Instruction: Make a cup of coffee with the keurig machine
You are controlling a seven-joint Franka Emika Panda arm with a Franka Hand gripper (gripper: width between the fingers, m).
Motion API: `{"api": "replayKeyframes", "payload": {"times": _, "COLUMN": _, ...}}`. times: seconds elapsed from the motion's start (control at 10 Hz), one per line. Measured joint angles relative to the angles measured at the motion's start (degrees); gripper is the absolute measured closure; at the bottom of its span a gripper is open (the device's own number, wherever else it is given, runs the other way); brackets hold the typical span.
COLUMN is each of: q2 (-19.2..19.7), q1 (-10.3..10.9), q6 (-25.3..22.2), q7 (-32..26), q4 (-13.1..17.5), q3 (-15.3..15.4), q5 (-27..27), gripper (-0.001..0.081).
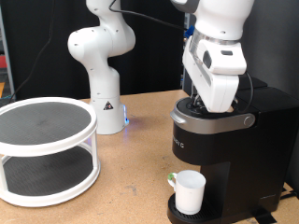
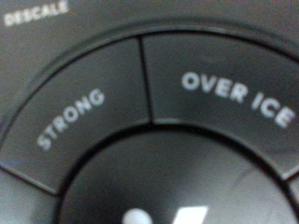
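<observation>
Up close: keurig machine [image 1: 210,149] buttons read STRONG [image 2: 72,119], OVER ICE [image 2: 238,96], DESCALE [image 2: 35,13].

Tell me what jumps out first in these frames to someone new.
The white arm, bent down over the black keurig machine at the exterior view's right; its pincer is down at the machine's top, fingertips hidden. A white cup already sits on the machine's drip tray below. The wrist view is filled by the round control panel, reading STRONG, OVER ICE and DESCALE. At the exterior view's left stands a white two-tier round rack, and the same white arm's base behind.
</observation>
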Motion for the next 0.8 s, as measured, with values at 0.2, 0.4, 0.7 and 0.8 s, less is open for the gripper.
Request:
{"api": "replayKeyframes", "payload": {"times": 0.2, "q2": -0.03, "q1": -0.03, "q6": 1.95, "q7": -0.01, "q4": -0.27, "q3": -0.04, "q5": 0.21, "gripper": 0.0799}}
{"api": "replayKeyframes", "payload": {"times": 0.4, "q2": -0.68, "q1": -0.14, "q6": 8.79, "q7": -1.91, "q4": -2.20, "q3": -0.11, "q5": 1.71, "gripper": 0.0799}}
{"api": "replayKeyframes", "payload": {"times": 0.7, "q2": -4.24, "q1": -0.21, "q6": 12.83, "q7": -9.03, "q4": -6.64, "q3": -0.32, "q5": 6.67, "gripper": 0.0799}}
{"api": "replayKeyframes", "payload": {"times": 0.8, "q2": -5.41, "q1": -0.21, "q6": 12.83, "q7": -10.39, "q4": -7.52, "q3": -0.37, "q5": 8.02, "gripper": 0.0799}}
